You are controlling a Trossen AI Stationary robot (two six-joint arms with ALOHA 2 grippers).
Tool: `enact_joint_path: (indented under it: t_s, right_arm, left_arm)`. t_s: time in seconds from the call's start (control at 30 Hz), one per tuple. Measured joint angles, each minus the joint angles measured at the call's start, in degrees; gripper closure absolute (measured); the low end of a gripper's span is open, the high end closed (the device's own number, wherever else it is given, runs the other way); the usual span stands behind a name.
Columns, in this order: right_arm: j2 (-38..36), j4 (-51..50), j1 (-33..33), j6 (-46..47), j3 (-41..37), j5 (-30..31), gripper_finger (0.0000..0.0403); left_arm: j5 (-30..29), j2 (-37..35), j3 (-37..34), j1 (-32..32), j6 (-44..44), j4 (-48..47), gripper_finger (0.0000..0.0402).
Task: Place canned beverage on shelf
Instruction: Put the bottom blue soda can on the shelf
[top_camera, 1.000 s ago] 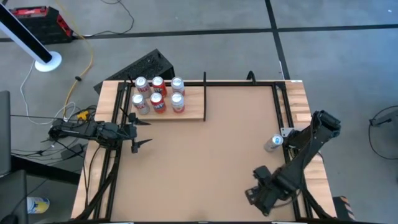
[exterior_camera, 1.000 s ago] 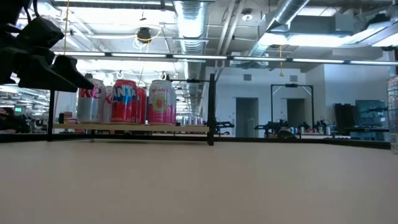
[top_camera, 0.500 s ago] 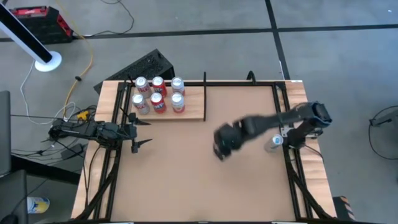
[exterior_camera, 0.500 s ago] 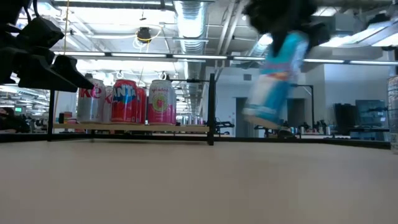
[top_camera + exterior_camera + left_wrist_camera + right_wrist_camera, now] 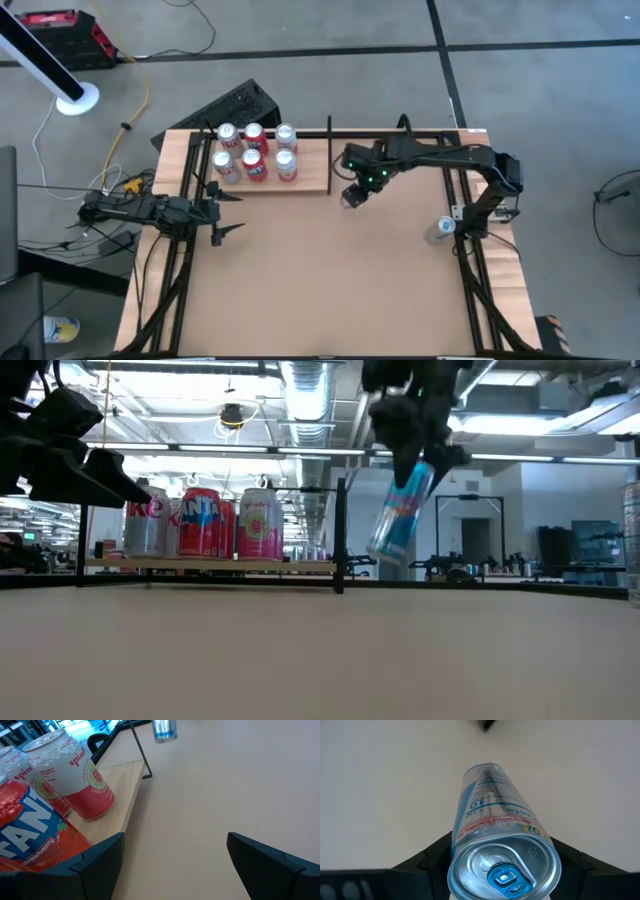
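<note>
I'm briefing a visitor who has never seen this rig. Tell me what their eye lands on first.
First, the slim blue can hanging tilted in mid-air, clamped in the right gripper just off the open end of the shelf. Next, the cluster of six red, pink and silver cans standing on that pale shelf at the table's far left. The left gripper waits open beside the shelf.

Bright overhead lights, soft shadows

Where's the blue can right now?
The blue can hangs tilted in the right gripper, above the table just right of the shelf and its black upright.
</note>
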Motion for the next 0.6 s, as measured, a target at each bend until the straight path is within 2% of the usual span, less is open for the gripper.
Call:
enact_joint_path:
  t_s: [0.23, 0.47, 0.6]
  right_arm:
    - [5.2, -2.7, -5.3, -8.5, 0.4, 0.8, 0.0142]
    - [10.2, -6.5, -6.1, -13.3, 3.2, 1.7, 0.0141]
    - [11.3, -6.1, -5.6, -14.0, 5.0, 2.0, 0.0098]
  left_arm:
    - [0.0, 0.0, 0.0, 0.0, 0.0, 0.0, 0.0065]
    - [0.0, 0.0, 0.0, 0.0, 0.0, 0.0, 0.0065]
    - [0.0, 0.0, 0.0, 0.0, 0.0, 0.0, 0.0065]
